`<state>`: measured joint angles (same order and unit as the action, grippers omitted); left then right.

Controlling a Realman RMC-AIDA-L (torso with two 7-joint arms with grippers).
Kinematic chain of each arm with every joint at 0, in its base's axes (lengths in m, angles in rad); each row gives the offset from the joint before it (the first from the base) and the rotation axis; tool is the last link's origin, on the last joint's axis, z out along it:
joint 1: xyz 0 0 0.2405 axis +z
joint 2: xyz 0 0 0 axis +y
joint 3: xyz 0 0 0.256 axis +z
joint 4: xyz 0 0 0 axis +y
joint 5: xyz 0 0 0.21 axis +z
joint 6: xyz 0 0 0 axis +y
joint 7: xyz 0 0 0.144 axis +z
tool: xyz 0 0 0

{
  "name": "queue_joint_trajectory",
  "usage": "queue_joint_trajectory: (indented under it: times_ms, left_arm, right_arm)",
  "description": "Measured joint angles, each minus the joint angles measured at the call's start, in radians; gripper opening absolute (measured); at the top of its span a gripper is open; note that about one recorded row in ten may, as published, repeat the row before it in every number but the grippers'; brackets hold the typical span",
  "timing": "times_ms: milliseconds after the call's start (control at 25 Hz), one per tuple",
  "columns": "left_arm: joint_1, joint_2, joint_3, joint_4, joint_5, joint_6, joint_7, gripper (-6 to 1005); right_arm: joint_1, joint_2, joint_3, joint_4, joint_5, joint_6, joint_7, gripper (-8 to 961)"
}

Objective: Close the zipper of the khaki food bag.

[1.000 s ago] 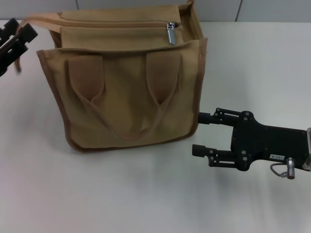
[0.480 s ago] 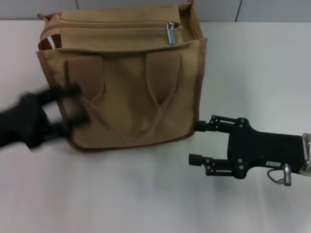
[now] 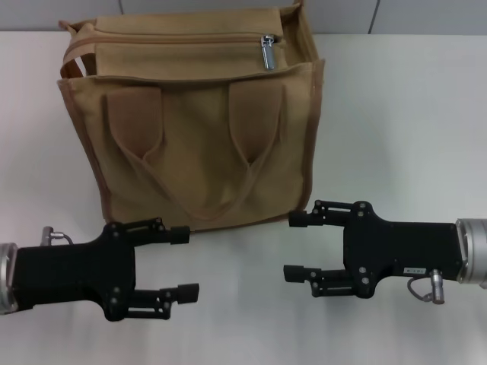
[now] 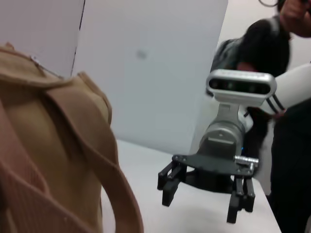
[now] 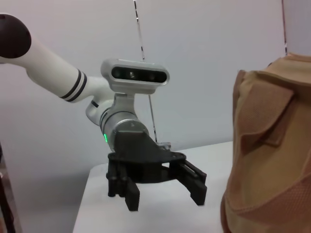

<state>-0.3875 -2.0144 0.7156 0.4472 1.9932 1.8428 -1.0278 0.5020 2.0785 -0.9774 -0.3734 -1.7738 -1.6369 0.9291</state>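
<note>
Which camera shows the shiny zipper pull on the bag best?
The head view. There the silver pull tab hangs in plain sight at one end of the zipper across the top of the khaki food bag. The left wrist view catches only a small glint at the bag's top edge, and the right wrist view shows bag fabric but no tab.

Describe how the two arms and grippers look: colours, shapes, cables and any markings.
Both grippers, left gripper and right gripper, are matte black, flat-bodied, with two thin linkage fingers ending in small block pads. Each sits on a silver-grey wrist cylinder; a small metal loop and fitting hang near the wrist. The right one carries a small white label. The arms are white with black rings, and a grey camera bar sits above each gripper.
</note>
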Motion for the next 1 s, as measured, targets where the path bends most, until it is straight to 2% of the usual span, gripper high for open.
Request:
queue_joint_trajectory:
  times_ms: [1000]
  left_arm:
    - [0.003,-0.004,0.002,-0.001,0.033,-0.021,0.009,830]
  right_arm:
    - [0.026,0.003,-0.026,0.038,-0.012,0.027,-0.004,746]
